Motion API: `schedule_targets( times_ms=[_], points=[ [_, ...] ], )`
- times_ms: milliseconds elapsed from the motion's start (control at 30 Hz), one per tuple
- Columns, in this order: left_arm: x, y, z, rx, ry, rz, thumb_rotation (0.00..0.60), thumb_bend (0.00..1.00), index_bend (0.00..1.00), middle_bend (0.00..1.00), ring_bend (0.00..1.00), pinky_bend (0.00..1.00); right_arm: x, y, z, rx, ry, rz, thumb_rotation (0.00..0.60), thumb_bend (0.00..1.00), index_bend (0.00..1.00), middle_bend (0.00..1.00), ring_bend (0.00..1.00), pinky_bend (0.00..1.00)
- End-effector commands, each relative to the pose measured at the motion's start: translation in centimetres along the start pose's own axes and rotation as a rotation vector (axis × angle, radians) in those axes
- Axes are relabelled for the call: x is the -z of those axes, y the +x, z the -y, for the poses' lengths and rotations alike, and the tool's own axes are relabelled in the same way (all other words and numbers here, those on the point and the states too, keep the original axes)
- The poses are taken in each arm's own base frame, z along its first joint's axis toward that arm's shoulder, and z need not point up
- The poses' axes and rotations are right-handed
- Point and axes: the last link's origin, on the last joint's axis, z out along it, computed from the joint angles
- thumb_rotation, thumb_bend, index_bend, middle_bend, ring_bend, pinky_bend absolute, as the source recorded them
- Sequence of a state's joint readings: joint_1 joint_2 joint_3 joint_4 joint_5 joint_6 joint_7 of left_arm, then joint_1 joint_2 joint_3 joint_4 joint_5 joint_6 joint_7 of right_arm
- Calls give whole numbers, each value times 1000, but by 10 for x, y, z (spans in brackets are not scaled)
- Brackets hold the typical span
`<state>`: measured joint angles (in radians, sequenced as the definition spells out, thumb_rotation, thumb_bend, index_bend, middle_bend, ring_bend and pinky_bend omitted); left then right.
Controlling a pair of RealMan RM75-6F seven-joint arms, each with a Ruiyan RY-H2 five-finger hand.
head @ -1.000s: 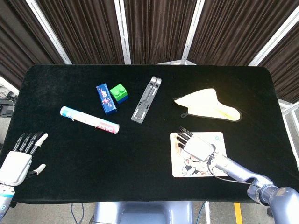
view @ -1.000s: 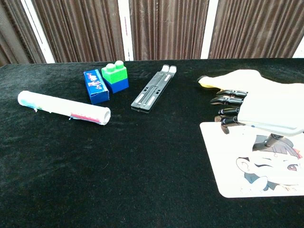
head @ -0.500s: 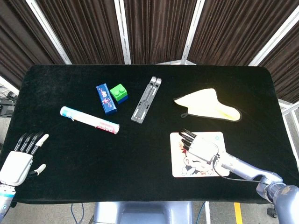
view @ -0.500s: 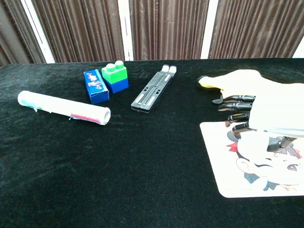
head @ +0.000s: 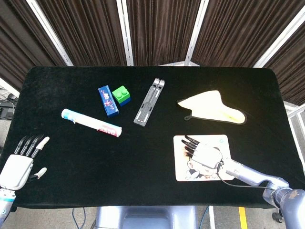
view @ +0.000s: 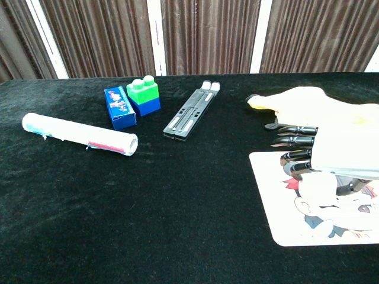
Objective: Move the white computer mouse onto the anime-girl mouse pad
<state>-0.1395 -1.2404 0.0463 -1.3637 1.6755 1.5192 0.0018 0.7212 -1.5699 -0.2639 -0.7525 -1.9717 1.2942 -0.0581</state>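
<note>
The anime-girl mouse pad (head: 220, 141) lies at the near right of the black table; the chest view shows its printed face (view: 278, 219). My right hand (head: 206, 153) lies palm down over the pad, dark fingers stretched toward the left. Under its palm (view: 340, 155) a white rounded body shows, the white computer mouse (view: 314, 184), which the hand covers and grips just above the pad's picture. In the head view the mouse is hidden by the hand. My left hand (head: 19, 166) hovers at the near left corner, fingers apart and empty.
A yellow cloth (head: 214, 108) lies just beyond the pad. A black folding stand (head: 149, 101), a blue box (head: 108, 100), a green-and-blue block (head: 122, 94) and a white tube (head: 90, 122) sit across the middle and left of the table.
My right hand has slid with the mouse to the right and nearer, further onto the pad. The left hand has not moved.
</note>
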Motion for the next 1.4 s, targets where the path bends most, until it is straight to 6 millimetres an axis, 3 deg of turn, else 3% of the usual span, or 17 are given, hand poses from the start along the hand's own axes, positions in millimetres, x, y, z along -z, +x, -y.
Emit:
schedule_targets(
  times_ms=[33,267,667,933,1100,1167,1400],
  points=[
    [0,0,0,2,1,-1,600,218,0,0,0,0,0,0,-1,17,-8,14,600,99,447,166,0,0],
    [0,0,1,1,2,-2,600,217,0,0,0,0,2,1,-3,82,-11,41,600,86,341,79,0,0],
    [0,0,3,6,7,-2,600,219,0,0,0,0,11,4,-9,155,-49,75,600,66,281,35,0,0],
    [0,2,4,15,14,-14,600,218,0,0,0,0,40,6,-29,167,-254,68,600,66,273,28,0,0],
    [1,2,4,20,21,-23,600,219,0,0,0,0,68,7,-40,31,-487,8,600,66,255,27,0,0],
    [0,1,4,20,23,-33,600,217,0,0,0,0,82,5,-40,-104,-619,-41,600,64,242,25,0,0],
    [0,-3,1,30,32,-67,600,215,0,0,0,0,112,-4,-17,-527,-887,-185,600,58,203,2,0,0]
  ],
)
